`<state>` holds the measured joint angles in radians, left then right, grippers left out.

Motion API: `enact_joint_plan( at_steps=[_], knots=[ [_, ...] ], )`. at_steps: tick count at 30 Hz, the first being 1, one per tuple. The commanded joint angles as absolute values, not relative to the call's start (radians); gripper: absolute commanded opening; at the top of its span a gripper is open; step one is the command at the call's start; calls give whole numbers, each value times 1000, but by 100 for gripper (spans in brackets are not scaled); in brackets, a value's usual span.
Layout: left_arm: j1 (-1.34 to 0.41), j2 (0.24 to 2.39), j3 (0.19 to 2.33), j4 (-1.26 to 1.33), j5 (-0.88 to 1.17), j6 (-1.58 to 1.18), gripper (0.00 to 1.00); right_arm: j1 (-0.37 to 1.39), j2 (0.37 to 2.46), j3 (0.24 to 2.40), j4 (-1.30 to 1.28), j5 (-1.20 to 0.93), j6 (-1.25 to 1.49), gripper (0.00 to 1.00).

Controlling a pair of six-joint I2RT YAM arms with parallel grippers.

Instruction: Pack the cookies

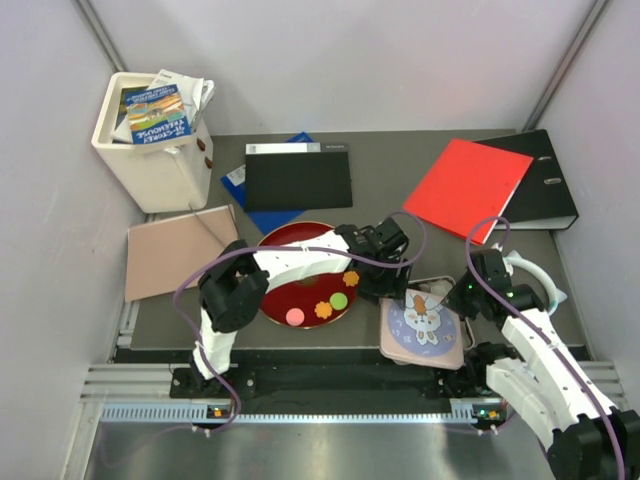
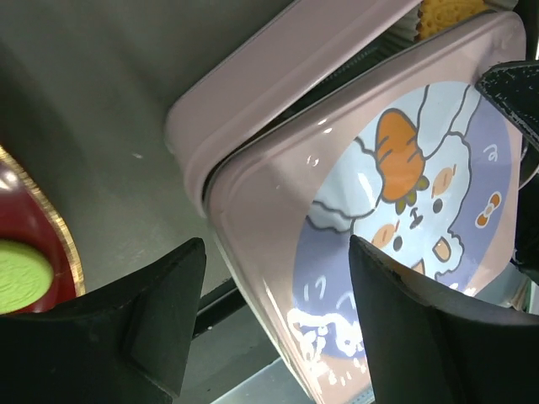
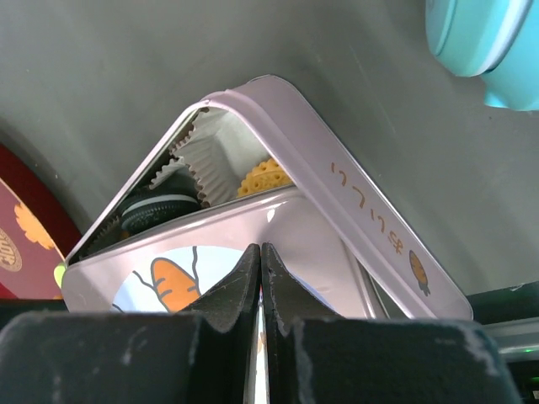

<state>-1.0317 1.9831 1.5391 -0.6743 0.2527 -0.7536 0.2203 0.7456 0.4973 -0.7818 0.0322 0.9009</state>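
Four small cookies (image 1: 323,309) lie on a shiny round red tray (image 1: 285,250) by the near edge of the grey table (image 1: 390,160). One is round and pink, one is round and green, and two are orange flowers. More sit inside the pink metal tin (image 3: 383,231), just right of the tray. There is a black sandwich one, and a bumpy yellow one beside a white pleated paper cup (image 3: 221,156). The smooth lid (image 2: 278,202) has rounded corners and a bunny and carrot picture. It rests tilted on the tin and leaves a gap. The left arm stretches low across the tray. The left gripper (image 2: 276,252) hangs over the lid's corner with its black fingers spread wide, holding nothing. The right arm bends in from the right. The right gripper (image 3: 261,252) has its fingers pressed tight together at the lid's edge.
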Motion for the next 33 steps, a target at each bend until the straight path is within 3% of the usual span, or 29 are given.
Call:
enact_joint_plan(
  at_steps=[1,7,16,23,33],
  knots=[
    [-1017,1876,1577,-729,181,-710,74,229,738,506,-781,69,917,0],
    [-1011,1786,1539,-782,141,-658,72,229,732,515,-778,74,913,0],
    [-1014,1632,1407,-749,359,-537,57,229,733,538,-770,72,897,0],
    [-1049,1643,1345,-715,535,-499,52,229,735,560,-770,69,888,0],
    [-1077,1675,1269,-539,594,-554,49,230,733,583,-775,58,879,0]
  ],
)
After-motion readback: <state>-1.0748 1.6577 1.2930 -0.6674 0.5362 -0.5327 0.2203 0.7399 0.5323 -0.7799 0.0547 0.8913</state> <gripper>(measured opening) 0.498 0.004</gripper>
